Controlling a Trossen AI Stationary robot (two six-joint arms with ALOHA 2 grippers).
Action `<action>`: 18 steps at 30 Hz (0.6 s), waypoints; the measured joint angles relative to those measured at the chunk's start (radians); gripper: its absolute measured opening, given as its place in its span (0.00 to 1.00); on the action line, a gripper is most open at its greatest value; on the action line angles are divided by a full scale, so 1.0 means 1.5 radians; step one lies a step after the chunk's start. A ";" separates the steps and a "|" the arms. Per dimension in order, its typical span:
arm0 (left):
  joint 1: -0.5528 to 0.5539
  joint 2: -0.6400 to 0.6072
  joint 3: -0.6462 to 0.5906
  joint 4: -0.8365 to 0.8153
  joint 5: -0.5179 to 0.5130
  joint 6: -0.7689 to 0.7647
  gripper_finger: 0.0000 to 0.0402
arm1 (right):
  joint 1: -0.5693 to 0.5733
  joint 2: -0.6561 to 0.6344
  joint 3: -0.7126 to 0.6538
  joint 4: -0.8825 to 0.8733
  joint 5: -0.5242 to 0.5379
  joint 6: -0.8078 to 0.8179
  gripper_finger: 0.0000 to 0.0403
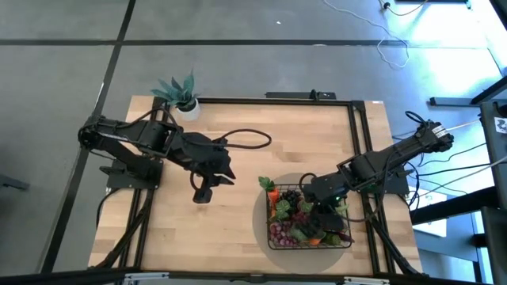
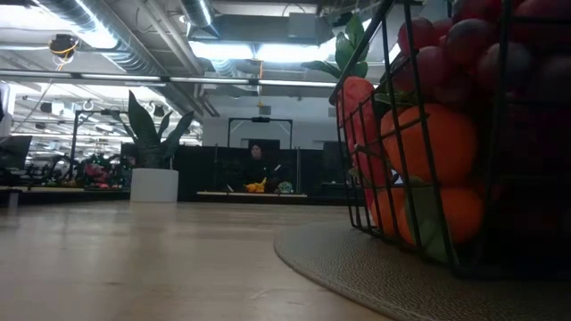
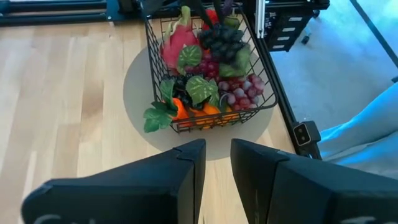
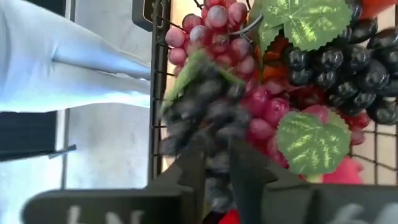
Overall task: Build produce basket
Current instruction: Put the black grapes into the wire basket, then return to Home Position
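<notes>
1. The right gripper's fingers (image 4: 211, 171) stand a narrow gap apart, with a dark grape bunch (image 4: 208, 118) blurred between and just ahead of them. Whether they grip it or have let go, I cannot tell. In the high view this right gripper (image 1: 323, 207) hangs directly over the basket (image 1: 345, 242).
2. The step in hand looks like setting this bunch down among the produce. To do it well, part the fingers fully while low over the pile, then lift straight up, so that no stem or leaf snags and drags the fruit out over the wire rim.
3. Just beyond the bunch lie pink-red grapes (image 4: 214, 28), black grapes (image 4: 354, 62) and a green leaf (image 4: 311, 142), all inside the wire wall.
4. The left gripper's fingers (image 3: 216, 171) are parted by a small gap and hold nothing. The left gripper (image 1: 203, 192) waits over bare bench (image 1: 238, 229), well apart from the basket.
5. From there the basket is seen on a round grey mat (image 3: 134, 93), heaped with a dragon fruit (image 3: 177, 43), dark grapes, red grapes and a carrot (image 3: 180, 109).
6. At the far edge of the bench stands a potted plant (image 1: 181, 95).
7. The basket looks nearly full, and no loose produce shows on the bench.
</notes>
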State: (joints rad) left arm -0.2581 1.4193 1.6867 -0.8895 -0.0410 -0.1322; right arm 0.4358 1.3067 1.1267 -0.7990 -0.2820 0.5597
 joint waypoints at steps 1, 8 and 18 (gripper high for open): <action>0.000 0.000 0.000 0.000 0.000 0.000 0.16 | 0.000 0.000 0.000 0.000 0.003 -0.011 0.15; 0.000 0.000 0.000 -0.001 -0.031 0.000 0.16 | -0.007 0.000 0.000 0.003 -0.046 -0.071 0.24; -0.019 -0.005 0.000 -0.009 -0.030 -0.061 0.16 | -0.040 -0.001 0.084 -0.035 -0.069 -0.118 0.04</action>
State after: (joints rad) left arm -0.2861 1.4113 1.6862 -0.9026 -0.0860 -0.2237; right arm 0.3761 1.3060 1.2524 -0.8512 -0.3860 0.3825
